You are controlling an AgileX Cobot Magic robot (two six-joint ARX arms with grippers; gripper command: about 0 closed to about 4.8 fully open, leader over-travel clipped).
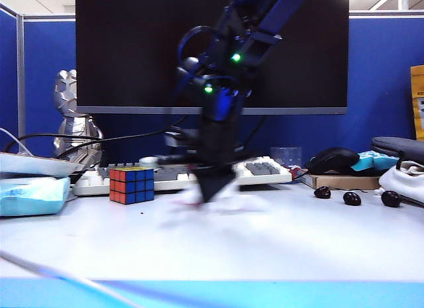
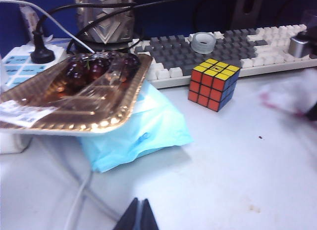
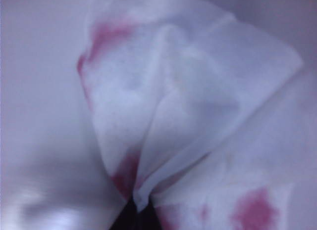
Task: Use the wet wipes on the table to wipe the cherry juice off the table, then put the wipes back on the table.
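While the right arm bends low over mid-desk:
table [image 1: 318,248]: pale top, blue front edge
right gripper [image 1: 213,189]: blurred, tips down at the table, clamped on the wipe
wipe [image 3: 188,106]: white, pink-stained, spread on the table
left gripper [image 2: 138,217]: by the near edge, jaws together, nothing between them
juice [image 2: 259,137]: one dark speck near the cube [image 2: 213,84]

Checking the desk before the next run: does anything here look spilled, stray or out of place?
Yes. Three loose cherries lie on the table at the right, away from the gold tray of fruit. The wipe pinched in the right gripper carries pink stains. The left gripper hangs shut over the table's left side.
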